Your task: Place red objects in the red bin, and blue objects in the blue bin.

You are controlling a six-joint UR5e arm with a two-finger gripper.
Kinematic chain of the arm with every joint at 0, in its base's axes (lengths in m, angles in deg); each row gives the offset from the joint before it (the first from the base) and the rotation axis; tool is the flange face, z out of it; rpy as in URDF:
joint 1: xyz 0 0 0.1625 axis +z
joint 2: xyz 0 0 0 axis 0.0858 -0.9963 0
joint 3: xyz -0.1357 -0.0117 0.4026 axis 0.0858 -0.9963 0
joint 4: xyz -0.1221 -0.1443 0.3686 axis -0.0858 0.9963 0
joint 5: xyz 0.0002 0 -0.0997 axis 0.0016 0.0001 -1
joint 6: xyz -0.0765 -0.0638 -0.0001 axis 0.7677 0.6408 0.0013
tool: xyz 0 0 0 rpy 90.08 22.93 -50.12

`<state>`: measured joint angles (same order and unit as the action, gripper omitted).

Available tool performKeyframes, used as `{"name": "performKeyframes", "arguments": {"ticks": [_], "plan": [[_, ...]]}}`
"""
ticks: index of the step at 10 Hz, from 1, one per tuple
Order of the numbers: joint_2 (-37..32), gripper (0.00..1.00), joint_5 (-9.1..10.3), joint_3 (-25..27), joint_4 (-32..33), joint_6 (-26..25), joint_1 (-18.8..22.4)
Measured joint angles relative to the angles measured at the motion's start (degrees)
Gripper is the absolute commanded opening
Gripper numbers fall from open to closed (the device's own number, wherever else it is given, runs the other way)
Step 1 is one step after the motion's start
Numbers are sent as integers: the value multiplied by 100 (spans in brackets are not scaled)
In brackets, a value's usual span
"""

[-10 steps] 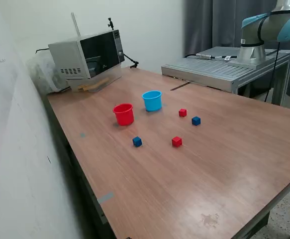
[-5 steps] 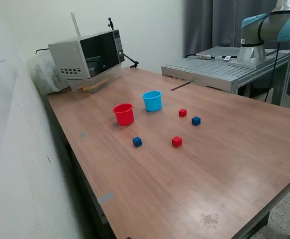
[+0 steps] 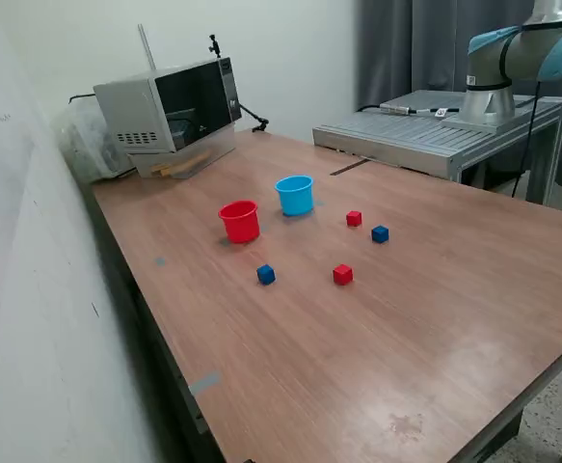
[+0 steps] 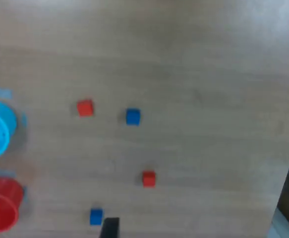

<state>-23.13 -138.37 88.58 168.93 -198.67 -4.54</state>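
A long wooden table (image 3: 435, 318) with a smooth, reddish-brown grained top fills the scene, set against a pale wall on the exterior view's left. At the far left end sits a boxy grey microwave (image 3: 170, 106) with a dark glass door, a crumpled clear plastic bag (image 3: 83, 140) beside it. Nearer the middle stands the red bin (image 3: 240, 221), a small round glossy plastic cup with a rimmed top, upright and open. Just beside it, toward the exterior view's right, stands the blue bin (image 3: 295, 195), a light-blue cup of the same shape, also upright. Four small solid cubes lie scattered on the bare wood, all apart from each other and from the cups: a dark-blue cube (image 3: 266, 275) in front of the red bin, a red cube (image 3: 342, 275) further right, a second red cube (image 3: 354, 219) right of the blue bin, and a second dark-blue cube (image 3: 380, 233) near it. Nothing lies between the cubes and the cups. At the far right, a ribbed grey metal platform (image 3: 435, 130) carries the robot arm (image 3: 512, 58), grey with light-blue joint caps, before a dark curtain (image 3: 425, 43). The wrist view, blurred, looks down on the same cups and cubes; a dark sliver at its edge may be the gripper (image 4: 109, 228), and whether its jaws are parted or closed cannot be told.
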Motion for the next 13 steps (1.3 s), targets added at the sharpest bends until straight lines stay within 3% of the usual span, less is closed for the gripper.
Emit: {"name": "performKeyframes", "arguments": {"ticks": [3, 6, 8, 13], "plan": [[862, 100, 5, -53, 795, 25, 1], [1907, 100, -41, 749, 2282, 326, -52], [2445, 100, -190, 1290, 3101, 755, -131], [2981, 100, -445, 1845, 3882, 1724, -433]]}}
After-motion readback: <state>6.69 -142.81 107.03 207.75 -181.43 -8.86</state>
